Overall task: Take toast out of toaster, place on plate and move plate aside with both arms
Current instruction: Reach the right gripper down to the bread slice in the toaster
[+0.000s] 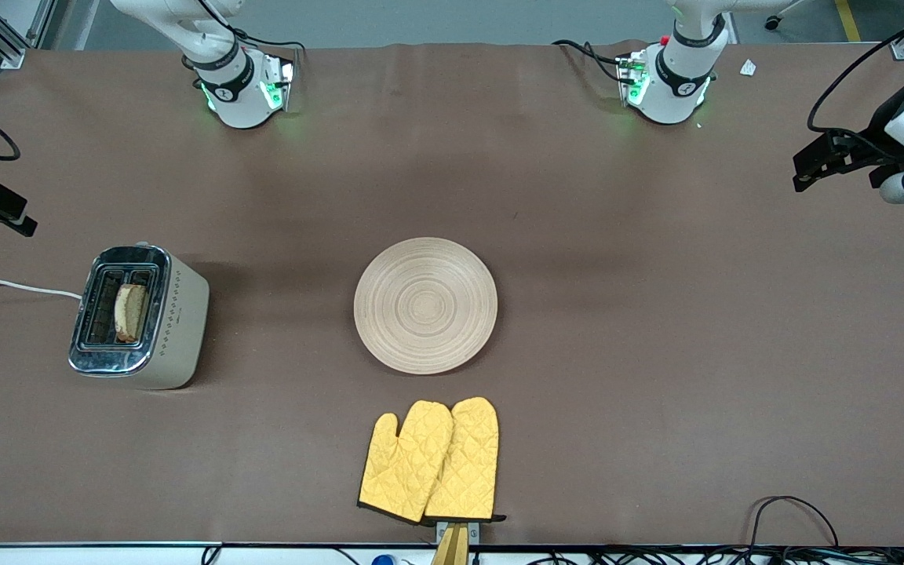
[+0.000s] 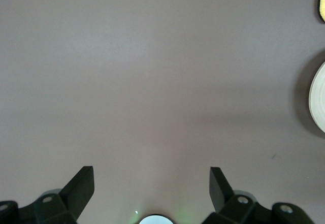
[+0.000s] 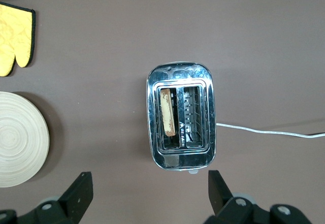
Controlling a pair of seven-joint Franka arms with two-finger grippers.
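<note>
The toast [image 1: 130, 311] stands upright in one slot of a chrome and cream toaster [image 1: 177, 314] at the right arm's end of the table. The right wrist view looks down on it [image 3: 167, 113]. The round beige plate [image 1: 425, 305] lies empty mid-table and shows at the edge of both wrist views [image 3: 18, 137] [image 2: 319, 99]. My right gripper [image 3: 151, 188] is open and empty, high over the table beside the toaster [image 3: 180, 158]. My left gripper [image 2: 152, 183] is open and empty, high over bare table toward the left arm's end. It shows in the front view [image 1: 809, 169].
Two yellow quilted oven mitts [image 1: 432, 459] lie nearer to the front camera than the plate, at the table's edge. A white cord [image 1: 12, 286] runs from the toaster off the right arm's end. Cables hang along the front edge.
</note>
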